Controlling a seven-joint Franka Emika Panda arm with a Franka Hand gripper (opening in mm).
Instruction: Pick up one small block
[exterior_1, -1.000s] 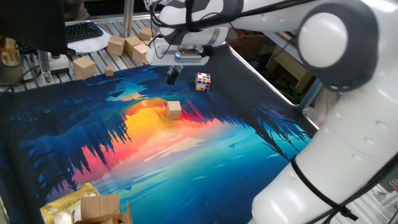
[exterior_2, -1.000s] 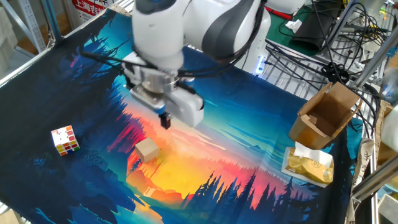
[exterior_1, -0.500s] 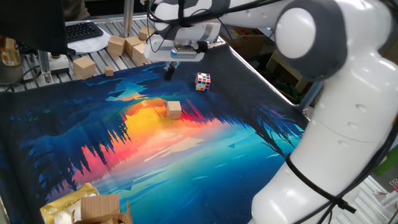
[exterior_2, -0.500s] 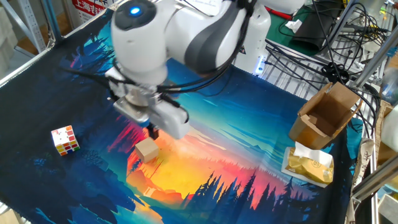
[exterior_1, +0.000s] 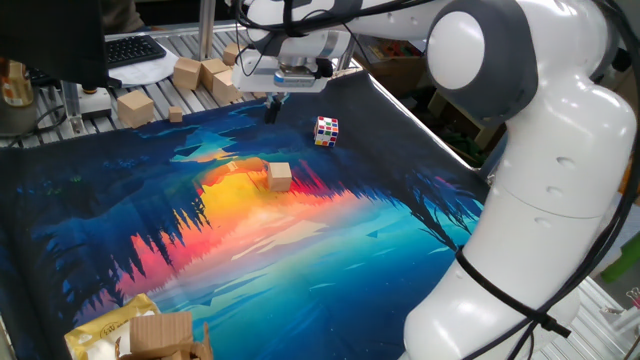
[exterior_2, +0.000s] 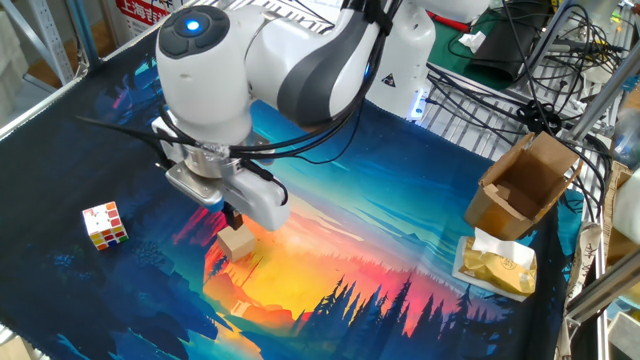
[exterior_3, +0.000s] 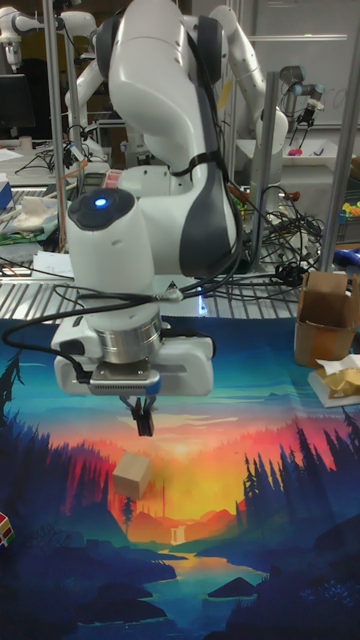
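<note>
The small block (exterior_1: 279, 177) is a plain tan wooden cube lying on the orange part of the printed mat (exterior_1: 330, 250). It also shows in the other fixed view as the block (exterior_2: 237, 241) and in the tall view as the block (exterior_3: 131, 474). My gripper (exterior_1: 271, 110) hangs in the air above the mat, on the far side of the block and apart from it. Its dark fingers are pressed together with nothing between them. From the other side the gripper (exterior_2: 235, 219) appears just above the block, and in the tall view the gripper (exterior_3: 144, 418) is above and slightly right of it.
A multicoloured puzzle cube (exterior_1: 327, 131) sits on the mat right of the gripper. Larger tan blocks (exterior_1: 135, 107) lie beyond the mat's far edge, by a keyboard (exterior_1: 135, 48). An open cardboard box (exterior_2: 525, 195) and a yellow packet (exterior_2: 497, 268) stand at one mat corner.
The gripper has moved across the mat toward its far edge in one fixed view, and down-left to just over the block in the other. The block and the puzzle cube have not moved.
</note>
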